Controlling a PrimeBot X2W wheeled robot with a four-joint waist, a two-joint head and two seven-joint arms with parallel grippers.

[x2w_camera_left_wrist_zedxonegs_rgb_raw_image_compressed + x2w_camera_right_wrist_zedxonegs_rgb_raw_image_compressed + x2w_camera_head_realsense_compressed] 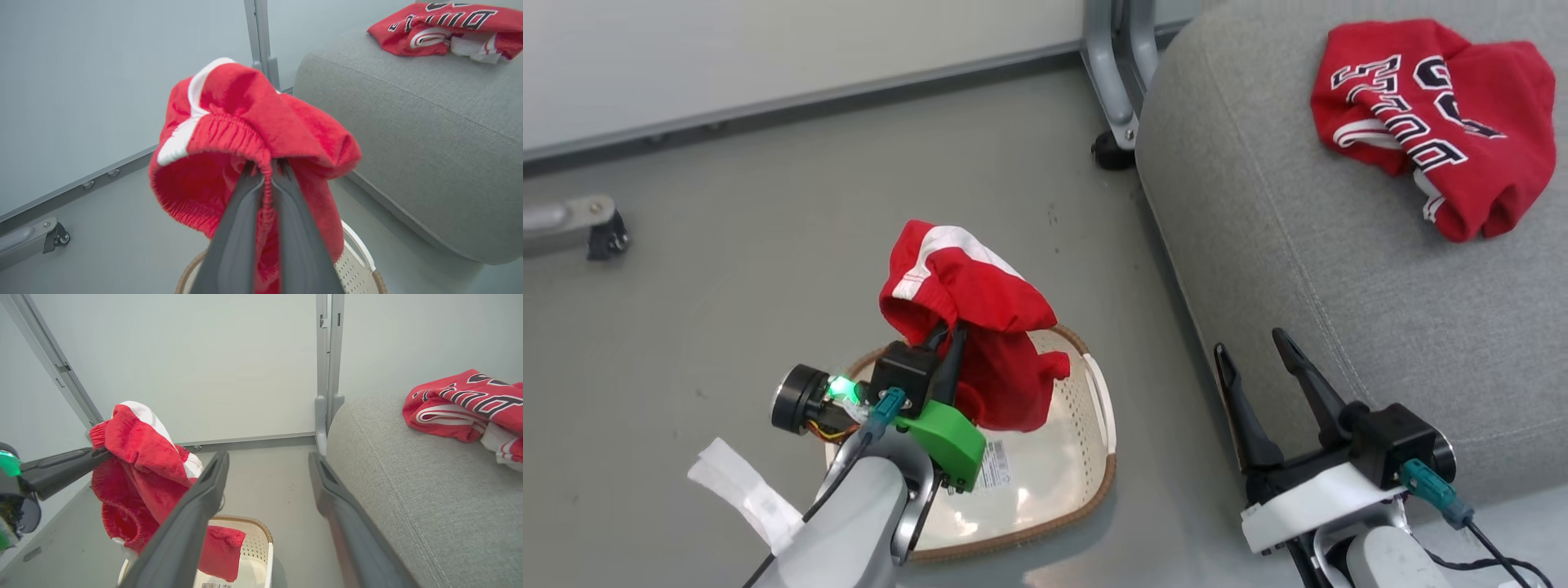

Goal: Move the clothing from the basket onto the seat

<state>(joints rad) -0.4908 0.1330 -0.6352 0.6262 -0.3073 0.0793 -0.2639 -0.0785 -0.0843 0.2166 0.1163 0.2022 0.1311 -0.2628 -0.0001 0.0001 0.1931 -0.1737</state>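
Head view: the left gripper [947,333] is clamped on the waistband of 1 pair of red shorts [968,298], which hangs over the basket [1104,392]. At 2 o'clock, 1 lettered red jersey [1437,122] lies on the grey seat [1307,269]. At 4 o'clock, the right gripper [1252,343] has its fingers spread and empty.

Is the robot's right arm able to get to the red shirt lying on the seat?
Probably yes. The right gripper is open and empty beside the seat, and the shirt lies in the open on top with nothing between them, though it would need to stretch forward.
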